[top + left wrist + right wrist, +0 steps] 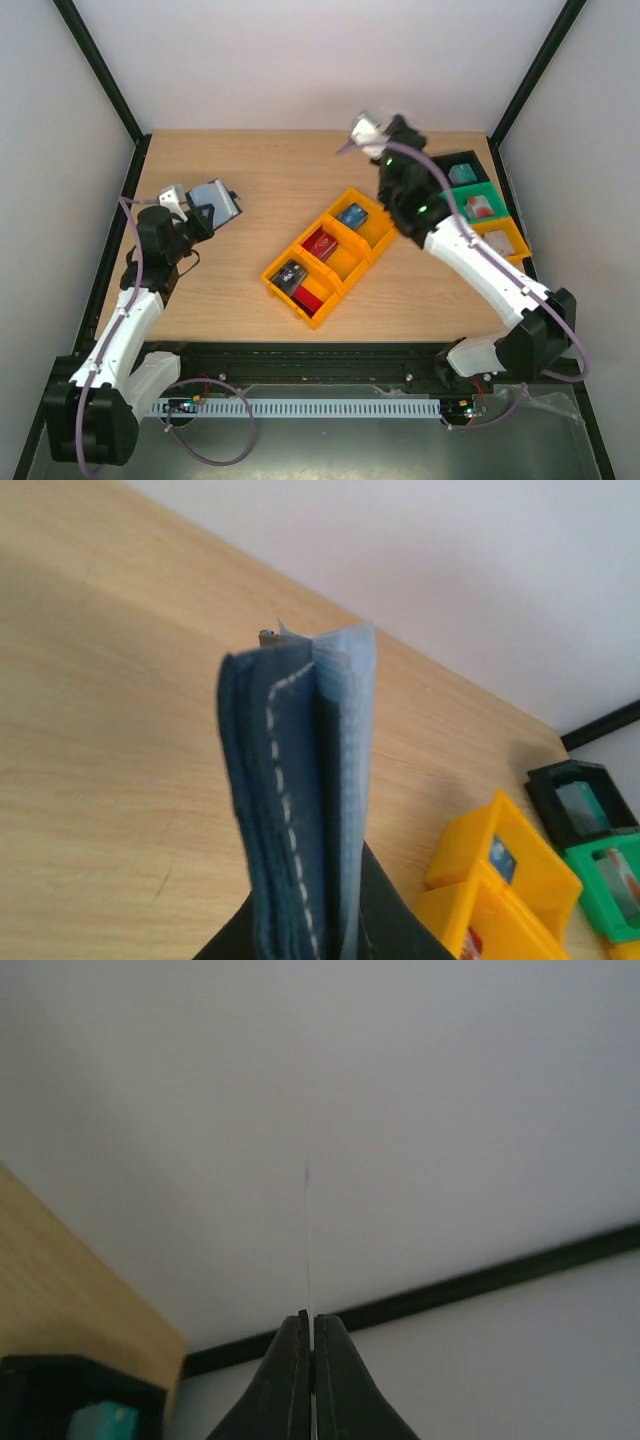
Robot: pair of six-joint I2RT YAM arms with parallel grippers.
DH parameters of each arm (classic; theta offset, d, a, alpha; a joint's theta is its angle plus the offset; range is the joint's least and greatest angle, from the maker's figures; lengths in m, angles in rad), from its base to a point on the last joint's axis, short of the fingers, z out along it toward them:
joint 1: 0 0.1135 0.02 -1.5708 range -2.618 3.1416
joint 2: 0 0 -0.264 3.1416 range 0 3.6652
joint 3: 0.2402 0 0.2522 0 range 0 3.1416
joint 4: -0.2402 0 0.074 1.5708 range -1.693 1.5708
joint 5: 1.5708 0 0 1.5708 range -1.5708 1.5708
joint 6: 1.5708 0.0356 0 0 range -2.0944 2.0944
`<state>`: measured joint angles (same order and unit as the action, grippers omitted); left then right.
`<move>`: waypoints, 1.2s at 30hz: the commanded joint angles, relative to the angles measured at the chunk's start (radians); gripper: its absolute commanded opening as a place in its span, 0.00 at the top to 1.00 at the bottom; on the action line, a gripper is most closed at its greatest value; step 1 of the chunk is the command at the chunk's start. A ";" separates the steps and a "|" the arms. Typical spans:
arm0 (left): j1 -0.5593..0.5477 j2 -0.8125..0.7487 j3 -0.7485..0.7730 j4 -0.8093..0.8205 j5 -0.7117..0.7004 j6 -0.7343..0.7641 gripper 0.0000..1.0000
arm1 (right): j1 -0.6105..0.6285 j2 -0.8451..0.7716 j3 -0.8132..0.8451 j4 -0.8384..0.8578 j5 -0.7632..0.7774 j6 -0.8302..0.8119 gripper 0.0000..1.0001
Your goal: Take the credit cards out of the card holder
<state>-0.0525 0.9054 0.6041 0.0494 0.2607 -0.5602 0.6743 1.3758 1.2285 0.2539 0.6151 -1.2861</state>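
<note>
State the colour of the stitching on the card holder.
White, against the navy card holder; clearest in left wrist view.

A light wooden table (230, 300) is seen. A yellow three-compartment bin (325, 310) is set on it at an angle, between the left gripper (200, 208) and the right gripper (367, 130). To the right of the right gripper, a black bin (440, 162), a green bin (497, 205) and a small yellow bin (517, 243) are lined up.

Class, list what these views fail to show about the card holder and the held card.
The card holder: left wrist view is edge-on; its folds hide any cards inside.
The card in right gripper: right wrist view shows only its edge; top view blurs it, colour unknown.
</note>
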 commanded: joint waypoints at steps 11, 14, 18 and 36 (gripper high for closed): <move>0.082 0.001 -0.161 0.075 -0.045 -0.121 0.98 | -0.629 0.039 0.066 -0.900 -0.530 0.790 0.99; 0.094 0.027 -0.167 0.102 -0.039 -0.102 0.98 | -0.728 -0.003 -0.064 -0.880 -0.528 0.765 0.99; 0.112 0.072 -0.159 0.122 -0.031 -0.074 0.98 | -0.826 -0.055 -0.212 -0.772 -0.420 0.680 0.99; 0.152 0.128 -0.148 0.138 -0.043 -0.046 0.98 | -1.029 0.059 -0.330 -0.569 -0.498 0.516 0.99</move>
<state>0.0933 1.0225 0.4431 0.1513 0.2226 -0.6189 -0.3374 1.4403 0.9516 -0.3580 0.0788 -0.7059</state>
